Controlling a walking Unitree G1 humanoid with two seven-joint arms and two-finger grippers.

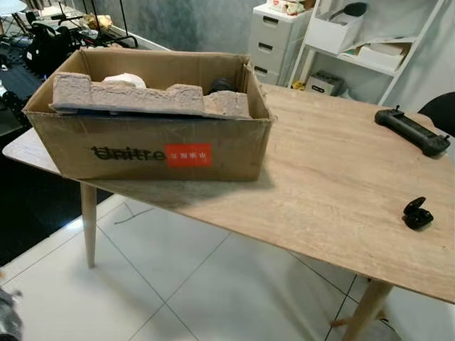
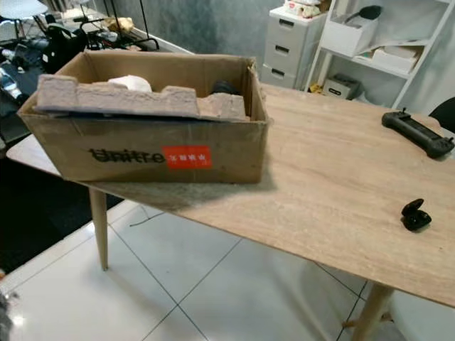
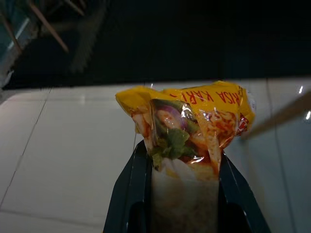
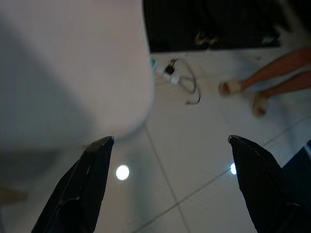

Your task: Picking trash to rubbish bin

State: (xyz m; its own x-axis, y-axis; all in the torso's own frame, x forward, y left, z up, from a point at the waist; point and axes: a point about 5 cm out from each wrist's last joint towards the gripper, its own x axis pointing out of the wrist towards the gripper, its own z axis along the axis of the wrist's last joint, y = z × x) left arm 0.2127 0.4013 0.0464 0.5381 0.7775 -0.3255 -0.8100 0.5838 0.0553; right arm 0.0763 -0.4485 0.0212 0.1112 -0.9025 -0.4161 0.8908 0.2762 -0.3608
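A wooden table (image 1: 334, 185) carries an open cardboard box (image 1: 149, 145); grey pulp packing (image 1: 142, 96) hides most of its contents. The left gripper (image 3: 182, 165) is clamped on a yellow snack wrapper (image 3: 187, 124), its lower end cut off, above white floor tiles (image 3: 68, 155). The right gripper (image 4: 170, 150) hangs wide apart, holding nothing.

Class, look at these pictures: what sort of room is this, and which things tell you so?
Probably a workroom or lab in a home or office: a wooden table holds a cardboard box and a black controller, with shelves and white drawers behind.
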